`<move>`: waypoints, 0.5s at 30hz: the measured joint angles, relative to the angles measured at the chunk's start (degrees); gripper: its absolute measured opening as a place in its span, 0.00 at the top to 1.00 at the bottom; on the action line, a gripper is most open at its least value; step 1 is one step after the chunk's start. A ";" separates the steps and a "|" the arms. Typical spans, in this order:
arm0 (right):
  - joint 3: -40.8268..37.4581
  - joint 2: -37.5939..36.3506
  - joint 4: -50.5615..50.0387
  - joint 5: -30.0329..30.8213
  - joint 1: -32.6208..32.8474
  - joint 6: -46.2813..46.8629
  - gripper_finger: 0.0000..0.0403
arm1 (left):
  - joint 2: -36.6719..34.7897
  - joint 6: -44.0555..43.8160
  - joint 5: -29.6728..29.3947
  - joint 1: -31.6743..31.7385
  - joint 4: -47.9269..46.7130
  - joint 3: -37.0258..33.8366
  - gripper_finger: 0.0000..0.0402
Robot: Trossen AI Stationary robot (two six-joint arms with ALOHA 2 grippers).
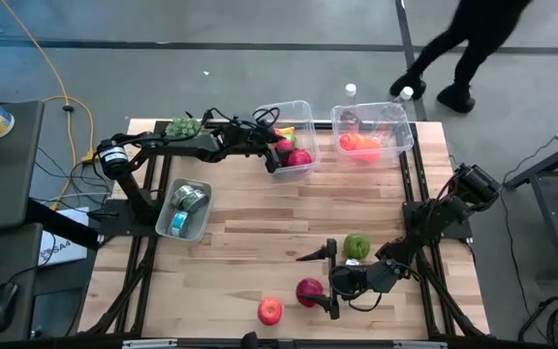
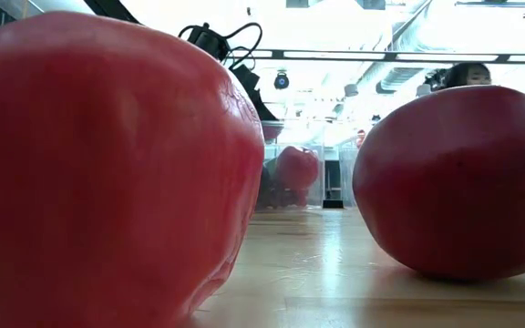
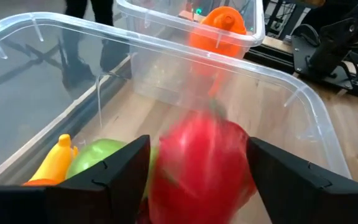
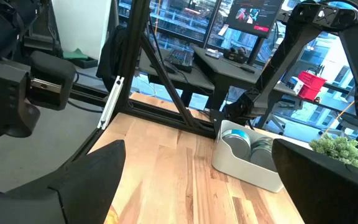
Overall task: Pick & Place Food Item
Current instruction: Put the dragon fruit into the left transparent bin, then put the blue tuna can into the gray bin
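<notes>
My left gripper [image 1: 277,153] reaches level over a clear bin [image 1: 303,114] at the table's far middle. In the left wrist view a red fruit [image 3: 201,168] shows smeared between its open fingers, above the bin's floor, where a green fruit [image 3: 95,155] and a yellow-orange piece [image 3: 56,158] lie. My right gripper [image 1: 327,281] hovers open near the front right, above the table. A dark red apple [image 1: 309,290] rests on the table by its fingertips and a green apple [image 1: 356,245] beside its wrist. A red fruit [image 1: 270,310] sits near the front edge. My left gripper has the red fruit's two sides [image 3: 166,177] close against its fingers [image 3: 114,180], inside the bin's rim. The fruit is smeared while the fingers are sharp, and I cannot tell whether they touch it.
A second clear bin [image 1: 393,124] with orange food stands at the far right. A grey tray [image 1: 170,221] of cans sits at the left, with a leafy green plant [image 1: 184,126] beyond it. A person [image 1: 463,44] walks past behind the table. Bare wood lies in the middle.
</notes>
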 joint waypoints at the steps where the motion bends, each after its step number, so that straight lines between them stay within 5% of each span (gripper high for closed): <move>1: 0.02 0.00 0.00 0.00 0.00 -0.01 0.02 | 0.00 0.20 0.00 0.00 -0.15 0.00 0.35; 15: 0.02 0.00 0.00 0.00 0.00 -0.01 0.02 | -1.79 1.42 1.53 0.00 -2.62 -0.15 0.21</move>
